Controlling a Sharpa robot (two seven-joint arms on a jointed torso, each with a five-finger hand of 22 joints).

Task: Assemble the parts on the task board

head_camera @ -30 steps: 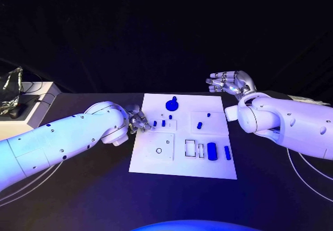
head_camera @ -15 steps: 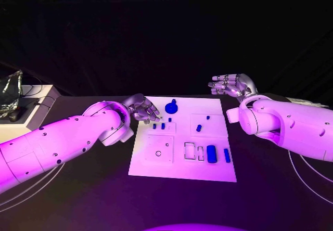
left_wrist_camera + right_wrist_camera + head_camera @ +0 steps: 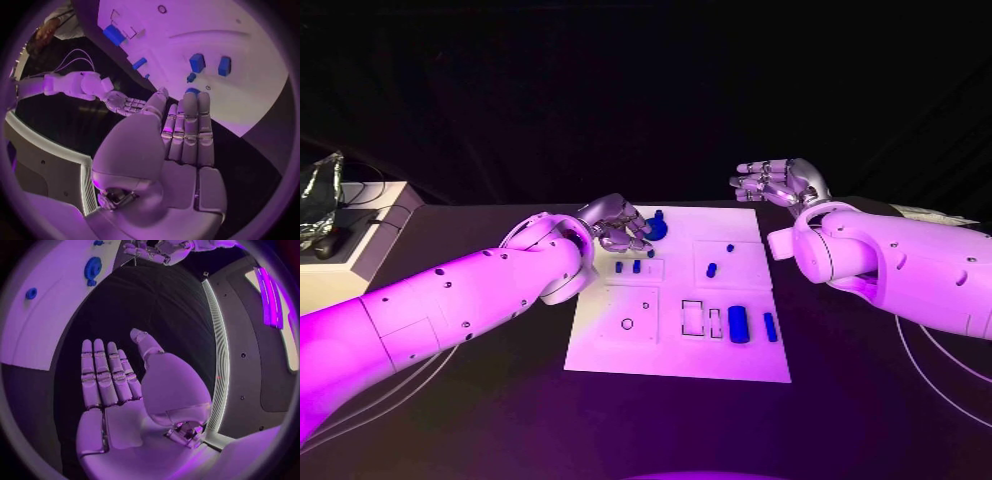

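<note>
The white task board (image 3: pixel 672 352) lies in the middle of the black table. At its far end sits a round blue part (image 3: pixel 656 229); my left hand (image 3: pixel 619 228) hovers just left of it, fingers apart and holding nothing. The left wrist view shows that hand (image 3: pixel 182 135) with straight fingers above the board (image 3: pixel 250 100), with two blue pegs (image 3: pixel 197 62) beyond the fingertips. Those pegs (image 3: pixel 627 267) stand left of centre on the board. A wide blue block (image 3: pixel 737 323) and a narrow bar (image 3: pixel 770 326) lie near the right edge. My right hand (image 3: pixel 779 183) floats off the far right corner; my right hand (image 3: pixel 109 380) is flat and empty.
Empty outlined slots (image 3: pixel 694 317) and a small ring hole (image 3: pixel 627 323) mark the board's near half. Small blue pegs (image 3: pixel 711 269) stand in its right half. A white box (image 3: pixel 380 225) with dark gear stands at the table's far left.
My left hand has left the board's left edge and moved toward its far end, beside the round blue part. The right hand has hardly moved.
</note>
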